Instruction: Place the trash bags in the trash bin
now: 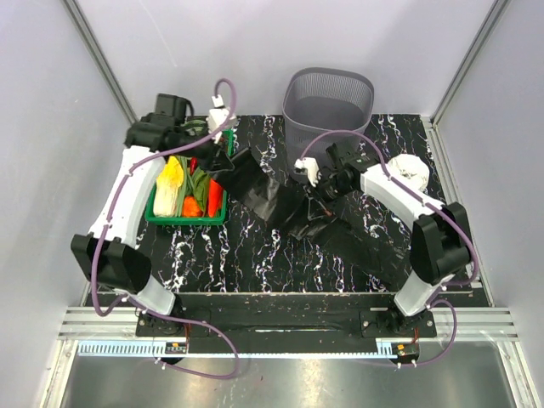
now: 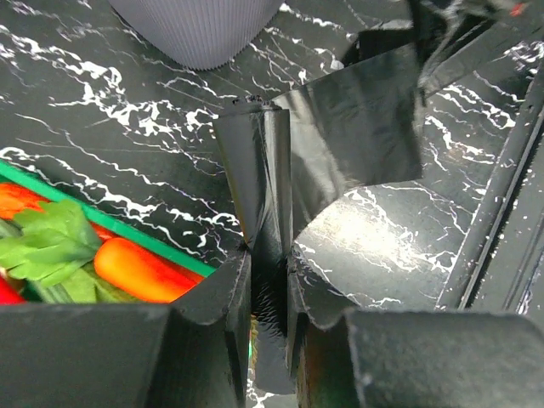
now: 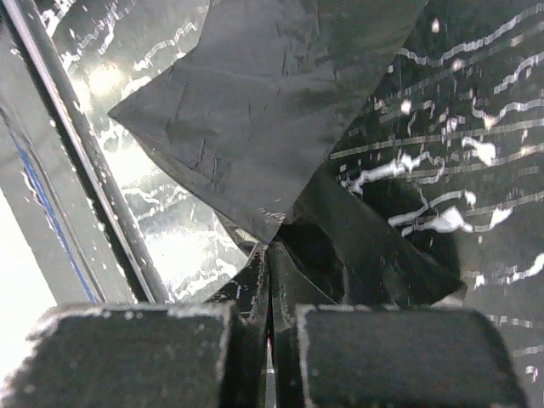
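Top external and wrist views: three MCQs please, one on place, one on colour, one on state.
1. The trash bin stands: A) far middle B) near right corner C) near left corner.
2. The crate is: A) blue B) green C) white.
3. The left gripper is: A) open B) shut on a carrot C) shut on a trash bag.
A: it stands upright at the far edge, centre. B: its rim is green. C: the left wrist view shows black film pinched in its jaws.

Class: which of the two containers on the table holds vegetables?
The low green crate on the left; the tall grey mesh trash bin at the back shows none.
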